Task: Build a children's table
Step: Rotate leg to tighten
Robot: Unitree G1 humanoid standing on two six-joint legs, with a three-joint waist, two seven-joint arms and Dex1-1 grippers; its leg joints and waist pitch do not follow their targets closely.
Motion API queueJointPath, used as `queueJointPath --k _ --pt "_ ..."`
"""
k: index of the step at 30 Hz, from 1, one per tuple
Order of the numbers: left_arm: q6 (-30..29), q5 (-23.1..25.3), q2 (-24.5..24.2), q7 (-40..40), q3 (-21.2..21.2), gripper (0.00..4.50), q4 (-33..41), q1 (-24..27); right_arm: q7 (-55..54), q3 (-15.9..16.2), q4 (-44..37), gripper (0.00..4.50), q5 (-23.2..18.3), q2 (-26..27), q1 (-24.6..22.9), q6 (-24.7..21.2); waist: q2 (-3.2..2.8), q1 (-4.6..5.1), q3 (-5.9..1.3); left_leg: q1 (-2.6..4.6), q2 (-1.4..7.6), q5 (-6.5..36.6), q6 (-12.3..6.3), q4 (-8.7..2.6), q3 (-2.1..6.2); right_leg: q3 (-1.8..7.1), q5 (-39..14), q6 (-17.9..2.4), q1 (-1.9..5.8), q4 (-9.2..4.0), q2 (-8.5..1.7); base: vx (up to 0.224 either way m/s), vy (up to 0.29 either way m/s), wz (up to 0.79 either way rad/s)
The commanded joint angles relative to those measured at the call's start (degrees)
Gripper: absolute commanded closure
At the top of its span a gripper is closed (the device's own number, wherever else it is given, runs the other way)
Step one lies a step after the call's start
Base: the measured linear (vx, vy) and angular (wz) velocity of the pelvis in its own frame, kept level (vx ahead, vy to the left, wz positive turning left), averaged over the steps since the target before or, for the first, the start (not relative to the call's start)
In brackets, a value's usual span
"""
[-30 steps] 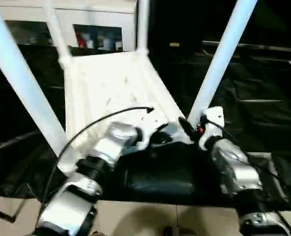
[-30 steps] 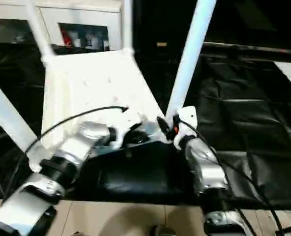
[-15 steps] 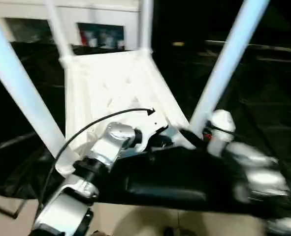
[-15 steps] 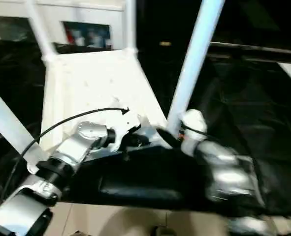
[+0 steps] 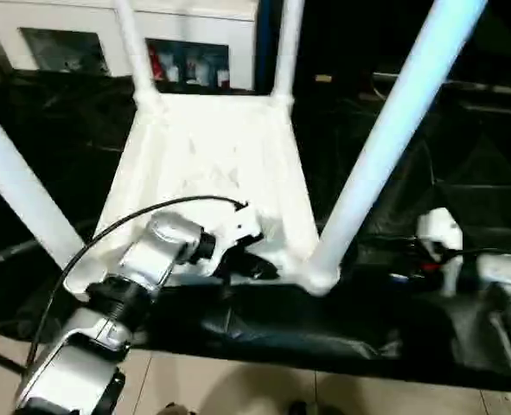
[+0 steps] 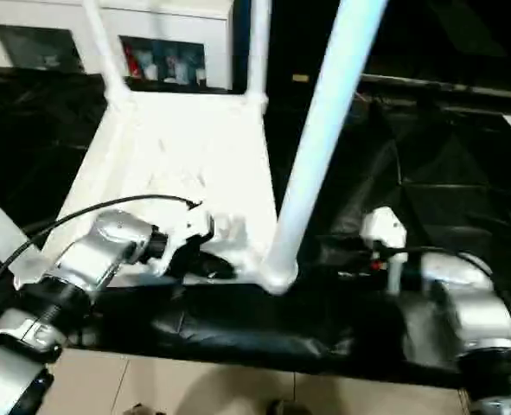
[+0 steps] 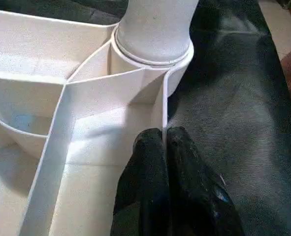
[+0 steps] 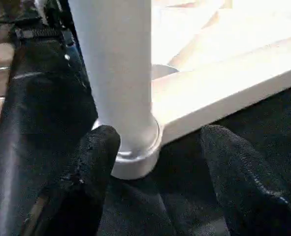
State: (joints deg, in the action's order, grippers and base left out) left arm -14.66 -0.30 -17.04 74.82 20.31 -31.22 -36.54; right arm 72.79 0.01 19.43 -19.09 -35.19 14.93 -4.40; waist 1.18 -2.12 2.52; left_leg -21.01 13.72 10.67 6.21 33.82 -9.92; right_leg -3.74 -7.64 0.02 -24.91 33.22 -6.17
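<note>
Tabletop [image 5: 212, 164] inverted at frame centre, legs [image 5: 393, 130] fitted.
Light, stiff plastic; left gripper [image 7: 164, 142] pinches its rim rib, right gripper [image 8: 157, 147] spread.

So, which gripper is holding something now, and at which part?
The left gripper pinches the table top's thin side wall near a corner socket; the right gripper holds nothing.

A black cloth [image 5: 463, 225] lies crumpled and creased over the work table, hanging in folds over the near edge [image 5: 307, 341]. Below that edge the floor [image 5: 238, 389] shows pale tiles. At the back stands a white cabinet [image 5: 194, 17] with glass fronts; behind the glass there are small items [image 5: 190, 69], some red, too blurred to make out. A thin black cable [image 5: 108, 233] arcs above the cloth on the left.
</note>
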Motion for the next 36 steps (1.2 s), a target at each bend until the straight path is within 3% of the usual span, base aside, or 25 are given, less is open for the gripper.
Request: queueJointPath --k 1,6,12,15,16,18,22,24,25,28,30,31,32,33,34,36 --pt "0.17 -0.64 0.25 1.77 1.28 4.50 0.77 -0.47 1.33 -0.58 -0.96 1.53 -0.98 -1.02 -0.84 -0.65 0.64 -0.13 -3.97 0.33 -1.02 12.29 -6.59 -3.50 -1.51 1.06 -14.17 -13.34 3.67 -3.15 -0.29 0.000 0.000 0.00" --pt "0.19 -0.69 0.27 1.99 1.47 4.50 0.54 -0.86 2.60 1.43 -4.25 1.53 -1.68 -0.38 -1.92 -2.41 0.83 -0.13 -4.10 -0.25 -1.09 10.69 -7.01 -3.50 -1.29 0.91 -12.28 -13.39 4.23 -2.77 -0.35 0.000 0.000 0.00" --pt "0.06 -1.02 0.40 2.99 1.59 4.50 1.11 -0.72 3.00 2.45 -4.41 1.53 -1.32 0.36 -1.87 -2.25 1.01 -0.16 -4.07 -0.16 -1.11 11.44 -6.58 -3.49 -1.34 0.94 -13.90 -12.91 4.09 -2.94 -0.39 0.000 0.000 0.00" --pt "0.24 -2.22 -0.59 5.79 2.01 4.50 3.64 0.31 2.55 1.57 -4.81 1.53 -1.48 -0.01 -2.48 -2.16 1.13 -0.23 -4.09 -0.12 -1.01 10.89 -6.53 -3.55 -1.29 0.99 -13.73 -12.87 4.09 -2.80 -0.47 0.000 0.000 0.00" --pt "0.42 -1.95 -1.32 6.44 2.41 4.50 4.32 0.64 2.43 0.87 -5.06 1.53 -1.85 -0.45 -2.91 -2.33 1.41 -0.20 -4.05 -0.16 -1.01 10.81 -6.67 -3.51 -1.35 0.99 -13.57 -12.91 4.05 -2.80 -0.44 0.000 0.000 0.00" --pt "0.68 -0.72 -3.16 7.17 3.41 4.50 5.58 1.26 2.68 -0.87 -4.98 1.53 -2.49 -1.90 -3.85 -2.09 1.07 -0.52 -4.10 0.02 -0.88 10.48 -6.71 -3.50 -1.32 1.08 -12.96 -13.10 4.04 -2.65 -0.53 0.000 0.000 0.00" --pt "1.48 -0.25 -5.05 7.30 3.29 4.50 7.73 2.36 2.15 -3.47 -2.71 1.53 -2.34 -4.37 -4.41 -1.00 1.54 -0.89 -3.88 -0.04 -0.96 11.01 -6.67 -3.50 -1.45 1.07 -14.34 -12.57 3.93 -2.67 -0.48 0.000 0.000 0.00" --pt "0.82 -1.24 -5.60 6.34 1.56 4.50 9.76 2.91 0.28 -5.48 -1.66 1.53 -2.75 -5.33 -3.89 -2.44 1.66 -0.99 -3.90 0.10 -0.93 11.11 -6.06 -3.49 -1.49 1.12 -15.90 -11.86 3.85 -2.87 -0.59 0.000 0.000 0.00" --pt "0.11 -2.38 -6.02 6.31 0.36 3.93 11.38 3.20 -1.45 -6.58 -1.93 1.45 -3.53 -5.31 -3.32 -4.92 1.68 -0.93 -3.87 0.02 -0.96 10.90 -5.92 -3.51 -1.46 1.14 -15.72 -11.83 3.90 -2.80 -0.54 0.000 0.000 0.00" --pt "-1.70 -4.82 -7.15 6.23 -1.93 3.80 14.64 3.91 -5.99 -7.71 -2.70 1.45 -3.66 -4.24 -2.77 -8.05 1.85 -0.96 -3.75 -0.07 -1.01 11.01 -5.25 -3.59 -1.43 1.09 -17.57 -11.28 3.84 -2.83 -0.57 0.000 0.000 0.00" --pt "-2.13 -6.35 -7.01 4.52 -4.23 3.53 15.95 4.17 -9.02 -8.28 -2.97 1.45 -2.79 -3.04 -2.81 -6.90 2.11 -0.82 -3.64 -0.07 -1.00 11.69 -4.43 -3.56 -1.51 1.06 -19.39 -10.40 3.64 -2.99 -0.54 0.000 0.000 0.00" --pt "-1.62 -8.99 -5.97 -0.35 -9.40 3.53 17.99 4.62 -16.86 -9.92 -3.36 1.45 -1.27 -0.11 -2.59 -6.29 2.60 -0.75 -3.60 -0.12 -1.13 11.98 -3.98 -3.46 -1.55 0.98 -21.18 -9.45 3.53 -3.15 -0.50 0.000 0.000 0.00" --pt "-1.58 -9.06 -5.92 -0.53 -9.57 3.44 18.03 4.62 -17.13 -9.98 -3.36 1.45 -1.23 -0.01 -2.57 -6.30 2.45 -0.80 -3.59 -0.18 -1.17 11.84 -3.49 -3.42 -1.51 1.01 -21.40 -9.29 3.50 -2.94 -0.54 0.000 0.000 0.00" --pt "0.20 -9.49 -4.99 -4.19 -12.13 3.42 18.38 4.80 -21.20 -10.97 -3.41 1.29 -0.70 1.57 -2.41 -6.23 2.89 -0.60 -3.48 -0.10 -1.28 12.74 -2.82 -3.41 -1.54 0.86 -23.58 -8.43 3.28 -3.34 -0.39 0.000 0.000 0.00" --pt "1.77 -9.19 -3.96 -8.23 -14.16 3.33 18.27 4.74 -24.66 -11.90 -3.39 1.19 -0.42 2.86 -2.10 -6.84 2.60 -0.51 -3.46 -0.04 -1.28 13.12 -2.17 -3.42 -1.46 0.82 -24.61 -7.55 3.15 -3.39 -0.31 0.000 0.000 0.00" --pt "5.30 -6.60 -0.83 -22.37 -19.18 3.07 16.70 4.24 -33.56 -14.03 -5.21 1.09 -0.02 6.98 -2.14 -8.48 2.97 -0.43 -3.51 0.10 -1.44 13.70 -1.81 -3.31 -1.42 0.55 -26.25 -6.05 3.07 -3.66 -0.18 0.000 0.000 0.00"
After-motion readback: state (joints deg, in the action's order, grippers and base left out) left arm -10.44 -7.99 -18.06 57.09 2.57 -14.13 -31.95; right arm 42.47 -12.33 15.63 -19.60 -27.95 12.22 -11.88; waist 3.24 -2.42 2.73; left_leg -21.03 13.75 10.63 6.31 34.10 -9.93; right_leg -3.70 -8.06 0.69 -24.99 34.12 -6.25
